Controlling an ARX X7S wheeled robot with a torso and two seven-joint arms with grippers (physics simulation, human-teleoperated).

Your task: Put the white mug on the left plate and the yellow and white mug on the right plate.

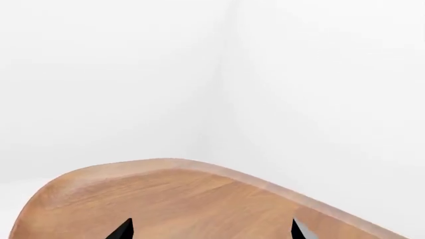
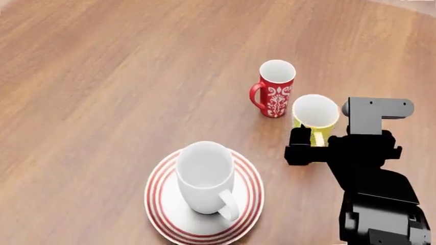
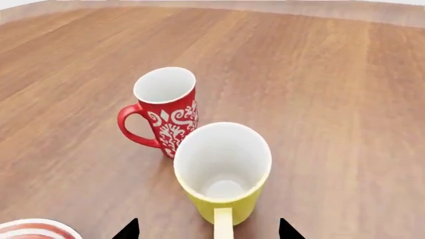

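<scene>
The white mug [image 2: 203, 176] stands upright on the left plate [image 2: 163, 209], a white plate with red rings, its handle turned toward me. The right plate is out of view. The yellow and white mug [image 2: 315, 113] stands on the wood to the right of a red mug, and its yellow handle [image 3: 223, 224] points back between the fingers of my right gripper [image 3: 206, 230]. That gripper is open and its tips are clear of the handle on both sides. My left gripper [image 1: 211, 230] is open over bare wood with nothing between its tips.
A red mug with white ornament [image 2: 276, 89] stands just behind and left of the yellow one, nearly touching it. The wooden table [image 2: 102, 76] has a rounded edge [image 1: 172, 164] just ahead of the left gripper. A bit of plate rim [image 3: 33, 229] shows in the right wrist view.
</scene>
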